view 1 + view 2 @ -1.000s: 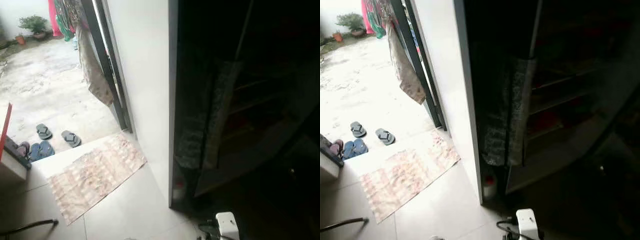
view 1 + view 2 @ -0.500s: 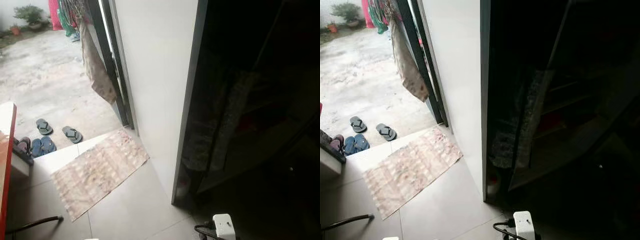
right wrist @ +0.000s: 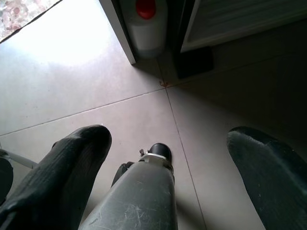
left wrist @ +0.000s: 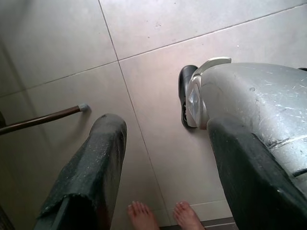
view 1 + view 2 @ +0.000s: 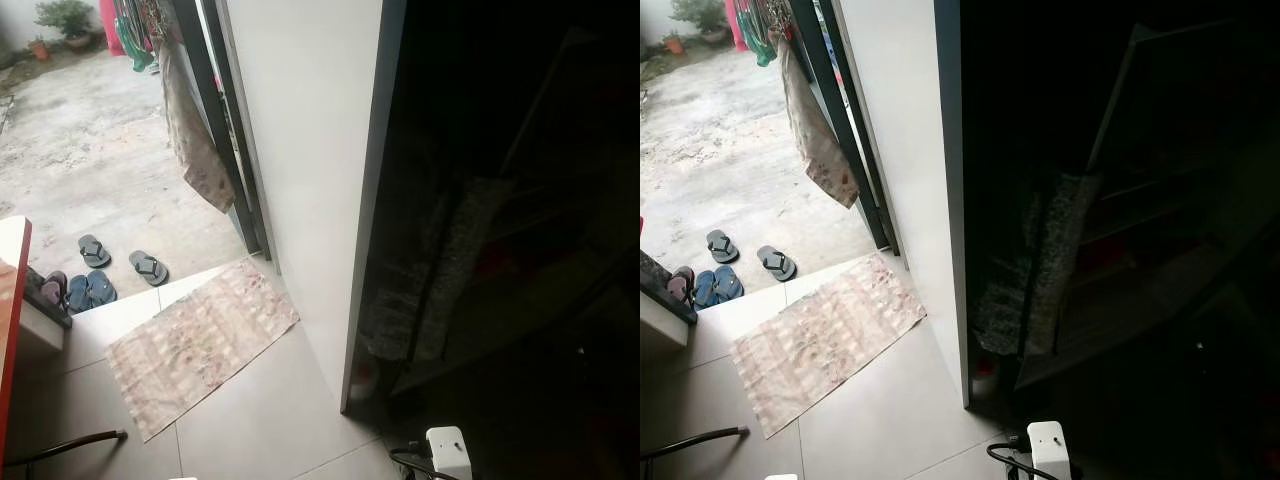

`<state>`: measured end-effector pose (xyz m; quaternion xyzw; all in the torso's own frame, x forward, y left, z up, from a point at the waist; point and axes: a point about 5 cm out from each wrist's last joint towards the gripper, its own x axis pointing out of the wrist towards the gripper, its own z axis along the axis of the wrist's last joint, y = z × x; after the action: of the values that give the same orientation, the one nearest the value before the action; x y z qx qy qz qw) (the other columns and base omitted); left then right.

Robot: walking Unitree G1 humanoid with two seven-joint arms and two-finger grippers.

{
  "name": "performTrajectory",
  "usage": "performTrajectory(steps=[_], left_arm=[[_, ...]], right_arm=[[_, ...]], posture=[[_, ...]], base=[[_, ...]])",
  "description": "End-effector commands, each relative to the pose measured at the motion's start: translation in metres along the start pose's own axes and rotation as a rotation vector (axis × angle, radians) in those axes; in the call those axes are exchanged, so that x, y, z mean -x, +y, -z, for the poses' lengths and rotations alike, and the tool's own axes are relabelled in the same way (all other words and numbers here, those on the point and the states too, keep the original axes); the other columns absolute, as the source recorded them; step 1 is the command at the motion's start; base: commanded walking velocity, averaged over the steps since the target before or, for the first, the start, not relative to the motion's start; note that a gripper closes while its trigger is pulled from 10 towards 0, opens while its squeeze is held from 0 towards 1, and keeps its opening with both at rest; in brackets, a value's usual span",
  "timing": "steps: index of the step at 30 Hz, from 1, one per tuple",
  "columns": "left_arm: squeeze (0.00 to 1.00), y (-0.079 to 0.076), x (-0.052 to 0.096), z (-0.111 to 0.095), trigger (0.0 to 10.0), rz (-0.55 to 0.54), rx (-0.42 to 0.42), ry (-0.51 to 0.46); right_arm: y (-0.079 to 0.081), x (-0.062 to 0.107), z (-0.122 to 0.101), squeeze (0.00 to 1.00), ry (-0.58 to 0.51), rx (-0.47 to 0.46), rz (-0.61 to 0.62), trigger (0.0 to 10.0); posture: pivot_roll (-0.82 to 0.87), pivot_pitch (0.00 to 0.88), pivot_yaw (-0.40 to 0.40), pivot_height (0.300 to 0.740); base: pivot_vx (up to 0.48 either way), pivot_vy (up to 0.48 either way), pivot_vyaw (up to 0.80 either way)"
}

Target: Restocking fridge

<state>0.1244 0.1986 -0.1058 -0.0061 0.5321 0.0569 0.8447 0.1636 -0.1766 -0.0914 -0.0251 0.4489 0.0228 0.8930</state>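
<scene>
No fridge can be made out; a dark room (image 5: 520,250) opens on the right, with dim slanted shelves and a patterned cloth (image 5: 1045,265) hanging in it. My left gripper (image 4: 168,127) hangs open over the tiled floor, nothing between its fingers. My right gripper (image 3: 170,139) hangs open the same way, above the floor beside my silver leg (image 3: 139,196). A white jug with a red cap (image 3: 146,21) stands at the foot of the white wall (image 5: 300,150).
A patterned doormat (image 5: 200,345) lies before the open doorway, with flip-flops (image 5: 120,262) outside. The white piece with a cable near the dark room is part of my right arm. A red-edged table (image 5: 10,330) is at my left. A person's bare feet (image 4: 158,218) stand close behind.
The whole head view has swung, so the wall edge sits further right and the red-edged table has come further in at the left. Nothing in the scene itself has moved.
</scene>
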Motion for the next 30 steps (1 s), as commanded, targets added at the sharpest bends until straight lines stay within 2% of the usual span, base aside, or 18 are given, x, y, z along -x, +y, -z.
performTrajectory(steps=[1, 4, 6, 7, 9, 10, 11, 15, 18, 23, 25, 30], left_arm=[[0.0, 0.004, 0.001, 0.009, 10.0, -0.011, -0.02, 0.024], [0.0, 0.007, 0.001, -0.006, 10.0, -0.043, -0.057, -0.085], [0.0, 0.015, 0.002, -0.017, 10.0, -0.067, -0.018, -0.16], [0.0, 0.029, 0.004, -0.02, 10.0, -0.1, -0.022, -0.193], [0.0, 0.037, 0.006, -0.022, 10.0, -0.121, -0.043, -0.217], [0.0, 0.039, 0.007, -0.025, 10.0, -0.117, -0.023, -0.242], [0.0, 0.04, 0.008, -0.029, 10.0, -0.099, 0.007, -0.277], [0.0, 0.033, 0.01, -0.045, 10.0, -0.016, 0.002, -0.387], [0.0, 0.031, 0.012, -0.056, 10.0, 0.003, 0.036, -0.458], [0.0, 0.029, 0.011, -0.056, 10.0, 0.003, 0.073, -0.452], [0.0, 0.028, 0.009, -0.052, 10.0, 0.001, 0.125, -0.414], [0.0, 0.026, 0.008, -0.052, 10.0, 0.012, 0.125, -0.397]], right_arm=[[0.003, 0.001, 0.006, 0.0, 0.018, -0.017, -0.004, 10.0], [0.003, 0.001, 0.006, 0.0, 0.016, -0.026, -0.014, 10.0], [0.003, 0.001, 0.006, 0.0, 0.01, -0.038, -0.016, 10.0], [0.003, 0.001, 0.007, 0.0, 0.015, -0.027, -0.017, 10.0], [0.002, 0.001, 0.007, 0.0, 0.03, -0.003, -0.018, 10.0], [0.003, 0.001, 0.007, 0.0, 0.027, -0.011, -0.017, 10.0], [0.003, 0.002, 0.007, 0.0, 0.021, -0.024, -0.017, 10.0], [0.002, 0.002, 0.007, 0.0, 0.009, -0.035, -0.014, 10.0], [0.002, 0.002, 0.007, 0.0, 0.011, -0.034, -0.01, 10.0], [0.002, 0.002, 0.007, 0.0, 0.008, -0.032, -0.012, 10.0], [0.001, 0.002, 0.008, 0.0, 0.012, -0.029, -0.008, 10.0], [0.001, 0.003, 0.01, 0.0, 0.018, -0.056, 0.011, 10.0]], posture=[[0.0, 0.066, 0.049, 0.74], [0.0, 0.066, 0.049, 0.74], [0.01, 0.067, 0.048, 0.74], [0.01, 0.068, 0.047, 0.74], [0.01, 0.068, 0.047, 0.74], [0.01, 0.066, 0.047, 0.74], [0.01, 0.066, 0.047, 0.74], [0.0, 0.064, 0.046, 0.74], [0.0, 0.058, 0.045, 0.74], [0.01, 0.047, 0.044, 0.74], [0.01, 0.042, 0.044, 0.74], [0.0, 0.035, 0.046, 0.74]], base=[[0.0, 0.0, 0.0], [0.0, 0.0, 0.0], [0.0, 0.0, 0.0], [0.0, 0.0, 0.0], [0.0, 0.0, 0.0], [0.0, 0.0, 0.0], [0.0, 0.0, 0.0], [0.0, 0.0, 0.0], [0.0, 0.0, 0.0], [0.0, 0.0, 0.0], [0.0, 0.0, 0.0], [0.0, 0.13, 0.0]])
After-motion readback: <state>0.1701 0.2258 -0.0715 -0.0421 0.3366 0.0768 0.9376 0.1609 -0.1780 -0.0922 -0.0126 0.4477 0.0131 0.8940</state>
